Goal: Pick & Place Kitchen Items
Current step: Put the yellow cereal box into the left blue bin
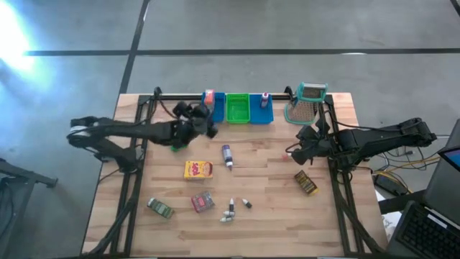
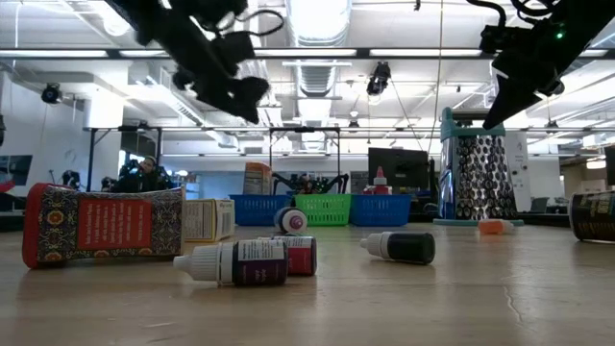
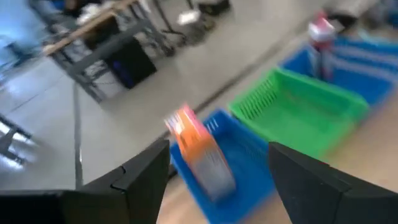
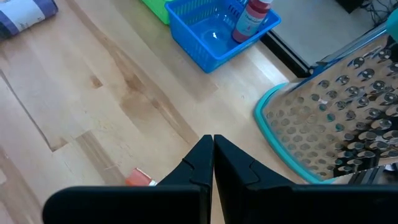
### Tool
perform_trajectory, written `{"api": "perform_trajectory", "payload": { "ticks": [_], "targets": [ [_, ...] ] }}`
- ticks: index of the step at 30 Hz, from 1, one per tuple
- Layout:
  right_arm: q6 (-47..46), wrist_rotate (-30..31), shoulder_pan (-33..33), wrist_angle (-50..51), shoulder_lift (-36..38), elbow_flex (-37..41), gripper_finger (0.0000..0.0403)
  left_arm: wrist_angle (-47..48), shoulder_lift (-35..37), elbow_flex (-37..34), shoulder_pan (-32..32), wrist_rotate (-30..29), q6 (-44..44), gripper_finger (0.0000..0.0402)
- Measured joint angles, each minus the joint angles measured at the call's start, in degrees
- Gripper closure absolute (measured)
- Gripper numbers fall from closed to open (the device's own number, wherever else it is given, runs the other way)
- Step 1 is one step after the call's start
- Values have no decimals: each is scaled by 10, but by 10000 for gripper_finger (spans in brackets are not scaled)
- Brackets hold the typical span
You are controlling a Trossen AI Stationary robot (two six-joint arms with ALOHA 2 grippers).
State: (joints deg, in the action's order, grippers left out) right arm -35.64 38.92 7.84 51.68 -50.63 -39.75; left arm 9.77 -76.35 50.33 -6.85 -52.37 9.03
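My left gripper (image 1: pixel 205 122) hangs open above the table's far left part, just short of the left blue bin (image 1: pixel 218 108). In the left wrist view its fingers frame an orange box (image 3: pixel 198 146) that stands upright in that bin. My right gripper (image 4: pixel 212 144) is shut on nothing, raised over bare wood near the grater (image 1: pixel 307 102). A small orange piece (image 4: pixel 140 179) lies just below it. On the table lie a yellow-red box (image 1: pixel 198 170), a purple-white bottle (image 1: pixel 227 155), a brown packet (image 1: pixel 305 182), a green packet (image 1: pixel 160 208), a pink-red packet (image 1: pixel 203 202) and small bottles (image 1: pixel 230 211).
A green bin (image 1: pixel 238 108) and a right blue bin (image 1: pixel 262 111) holding a pink bottle (image 4: pixel 250 17) stand along the far edge. The teal-handled grater stands at the far right. A green item (image 1: pixel 176 147) lies under the left arm. Bare wood shows between the right gripper and the bins.
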Motion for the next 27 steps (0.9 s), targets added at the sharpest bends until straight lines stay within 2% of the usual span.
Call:
{"api": "perform_trajectory", "payload": {
  "ticks": [2, 5, 8, 11, 16, 21, 27],
  "targets": [
    [0, 0, 0, 0, 0, 0, 394, 77, 31, 0, 20, 44, 24, 131],
    [2, -4, 0, 5, 0, 0, 394, 155, 69, 0, 49, 137, -2, 131],
    [17, -5, 0, 6, 0, 0, 394, 202, 95, 0, 72, 218, -58, 131],
    [26, -5, 0, 5, -1, 0, 394, 216, 116, 0, 89, 264, -83, 131],
    [27, -4, 0, 2, -1, 0, 394, 214, 130, 1, 97, 285, -71, 131],
    [-10, -4, 0, 5, 5, 0, 394, 265, 128, 16, 97, 291, -31, 123],
    [-15, -32, 2, 10, 68, 0, 394, 304, 128, 21, 96, 294, -16, 93]
  ]
}}
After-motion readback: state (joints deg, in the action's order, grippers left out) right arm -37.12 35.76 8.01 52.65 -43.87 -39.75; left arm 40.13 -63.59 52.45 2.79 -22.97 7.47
